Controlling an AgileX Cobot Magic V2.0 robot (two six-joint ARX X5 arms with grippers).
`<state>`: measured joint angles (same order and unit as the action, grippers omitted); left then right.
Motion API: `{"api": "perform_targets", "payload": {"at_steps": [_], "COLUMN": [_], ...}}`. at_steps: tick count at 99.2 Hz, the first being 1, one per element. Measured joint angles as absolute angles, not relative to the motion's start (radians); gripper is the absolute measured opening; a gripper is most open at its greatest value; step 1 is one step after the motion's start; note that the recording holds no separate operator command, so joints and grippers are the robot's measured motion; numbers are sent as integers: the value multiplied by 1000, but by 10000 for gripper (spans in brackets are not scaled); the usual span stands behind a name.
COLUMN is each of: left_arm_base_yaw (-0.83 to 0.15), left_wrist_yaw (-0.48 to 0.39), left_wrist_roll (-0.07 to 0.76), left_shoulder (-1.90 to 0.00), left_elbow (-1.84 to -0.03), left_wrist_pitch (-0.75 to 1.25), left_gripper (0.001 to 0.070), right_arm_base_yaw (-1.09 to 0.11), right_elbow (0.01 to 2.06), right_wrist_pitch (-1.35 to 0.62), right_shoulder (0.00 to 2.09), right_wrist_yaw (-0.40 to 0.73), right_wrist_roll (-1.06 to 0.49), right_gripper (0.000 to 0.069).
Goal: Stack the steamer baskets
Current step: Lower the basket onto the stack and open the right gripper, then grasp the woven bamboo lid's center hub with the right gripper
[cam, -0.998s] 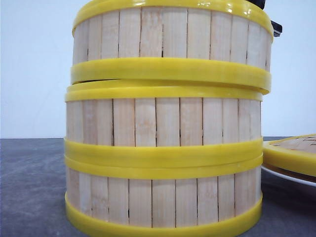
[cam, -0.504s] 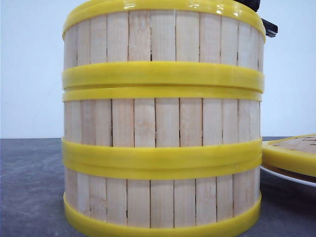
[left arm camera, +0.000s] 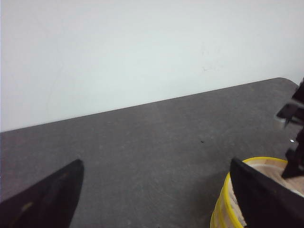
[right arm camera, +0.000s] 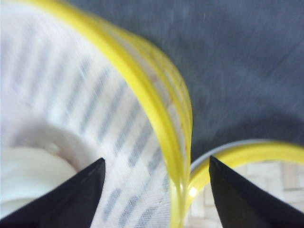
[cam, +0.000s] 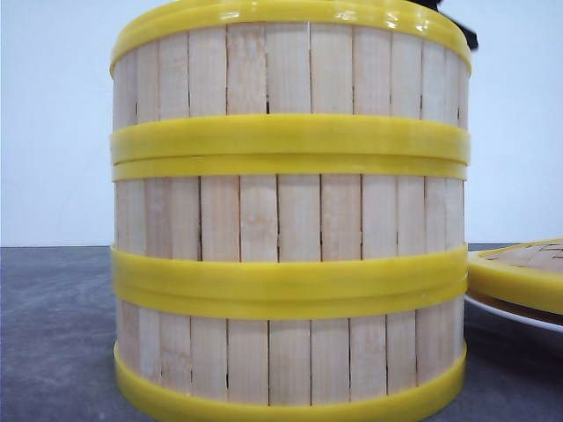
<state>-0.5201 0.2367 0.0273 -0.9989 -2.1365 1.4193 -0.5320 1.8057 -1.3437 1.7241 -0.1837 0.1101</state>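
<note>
A dark grey table (cam: 53,352) carries the stacked steamer baskets (cam: 288,220) and a white plate (cam: 515,314).

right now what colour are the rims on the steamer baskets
Bright yellow, clearest in the front view on the steamer baskets.

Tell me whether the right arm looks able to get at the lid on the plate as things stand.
Probably yes. In the right wrist view the tool is open, one finger over the top basket, the other over the lid right beside the stack. Nothing covers the lid; the basket rim is close, though.
</note>
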Motion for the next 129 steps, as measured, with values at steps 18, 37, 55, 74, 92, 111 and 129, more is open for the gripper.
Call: {"api": "perform_targets", "payload": {"at_steps": [18, 37, 55, 74, 92, 111, 129], "left_arm_base_yaw": [-520, -520, -520, -520, -520, -520, -520], "left_wrist_yaw": [237, 237, 237, 237, 237, 237, 237], "left_wrist_roll": [27, 27, 26, 26, 26, 26, 26], "left_shoulder": [-999, -999, -999, -1000, -1000, -1001, -1001], "left_elbow": [-2136, -2136, -2136, -2136, -2136, -2136, -2136], "left_wrist_pitch": [1419, 1419, 1419, 1419, 1416, 1415, 1414], "left_gripper": [587, 587, 587, 587, 587, 587, 587], "right_arm_base_yaw": [-478, -370, -236, -187, -190, -213, -223], "right_elbow": [1938, 1808, 1526, 1242, 1041, 954, 950], "right_wrist_pitch": [-1349, -1350, -1342, -1248, -1145, -1030, -1010], "right_shoulder": [1702, 1575, 1412, 1316, 1316, 1303, 1303], "right_wrist_yaw": [-105, 54, 61, 53, -10, -31, -34], "right_wrist_roll": [88, 74, 72, 57, 56, 63, 76], "right_gripper": [428, 428, 428, 407, 404, 404, 364]}}
